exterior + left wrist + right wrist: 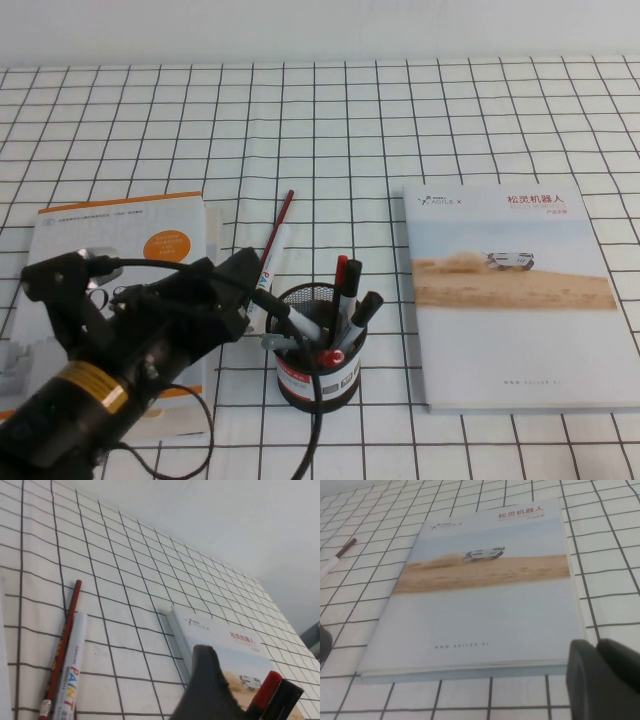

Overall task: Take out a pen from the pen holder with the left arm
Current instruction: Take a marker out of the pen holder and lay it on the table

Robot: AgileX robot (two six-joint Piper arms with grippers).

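The black mesh pen holder (318,378) stands near the table's front, holding a red-capped pen (341,272), black markers (366,306) and a white pen (302,325). My left gripper (262,300) hangs just left of the holder's rim, open with nothing between its fingers. In the left wrist view only one finger (205,690) shows, beside the red cap (266,687) and a black cap (286,696). A white paint pen (266,268) and a red pencil (282,215) lie on the table behind the gripper. My right gripper (598,647) is open above the right booklet's near corner.
A white book with an orange circle (165,245) lies under my left arm. A booklet with a desert photo (510,290) lies right of the holder. The checked cloth (340,120) covers the table. A black cable (318,430) runs past the holder's front.
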